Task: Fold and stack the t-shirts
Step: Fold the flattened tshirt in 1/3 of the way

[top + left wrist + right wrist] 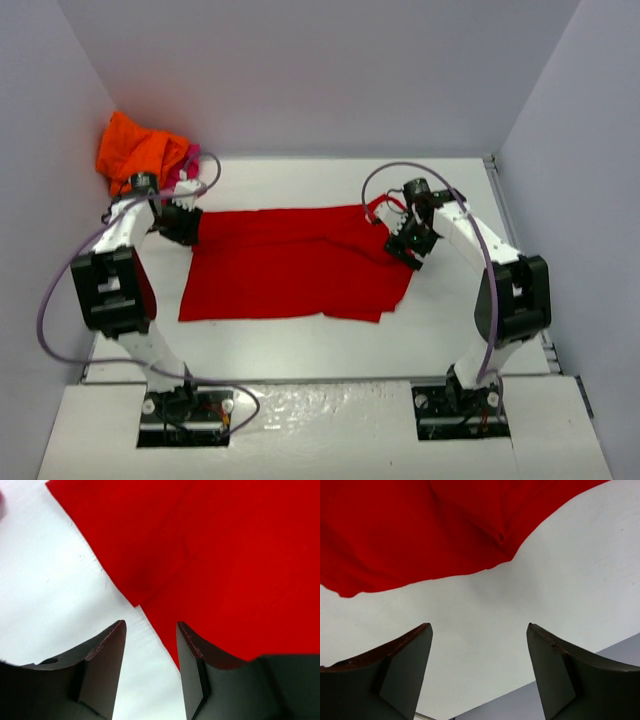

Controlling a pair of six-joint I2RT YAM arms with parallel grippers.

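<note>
Hovering at opposite ends of the red t-shirt [290, 270], lying flat on the desk [450, 330] presumably for its next fold, with left jaws and right jaws both apart, gripping nothing, and leaving the orange t-shirt [135, 148] and pink t-shirt [190, 158] bunched far-left.

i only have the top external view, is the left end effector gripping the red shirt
Observer: No. The left wrist view shows the left end effector open, with bare table in its gap and the red t-shirt just ahead.
Operator: and the right one
Observer: The right end effector is open and empty over the table, with the shirt's edge beyond it.
Operator: any fold under the left arm
Observer: Yes, an overlapping layer ends in a corner at the shirt's edge.
</note>
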